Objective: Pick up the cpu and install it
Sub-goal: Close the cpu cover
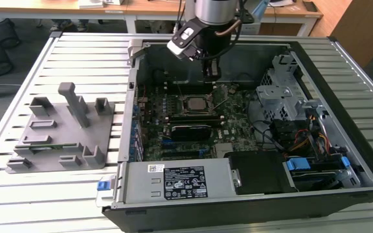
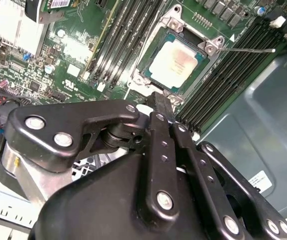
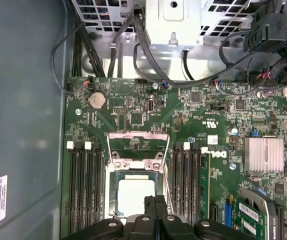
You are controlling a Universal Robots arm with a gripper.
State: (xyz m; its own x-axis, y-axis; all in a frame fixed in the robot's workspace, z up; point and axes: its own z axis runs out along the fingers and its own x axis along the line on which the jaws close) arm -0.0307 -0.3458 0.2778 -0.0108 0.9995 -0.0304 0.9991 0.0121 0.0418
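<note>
The gripper's black linkage sits closest to the lens in both wrist views. The gripper (image 3: 154, 200) has its two fingers pressed together with nothing between them. The cpu (image 3: 133, 196) lies flat in the socket on the motherboard (image 3: 183, 112), silver top up, just past the fingertips and slightly to one side. I judge the tips stand over its near edge, but they do not touch it. The chip is square, so it has no long axis; its edges run parallel to the memory slots (image 3: 86, 185).

The first wrist view shows the hinged load frame (image 3: 138, 145) standing open beyond the chip. The second wrist view adds the thin retention lever (image 2: 246, 49), sticking out free. The exterior view places the arm inside the open computer case (image 1: 167, 58), near the socket's far side. The grey fixture (image 1: 63, 131) sits well apart on the exterior view's left.
</note>
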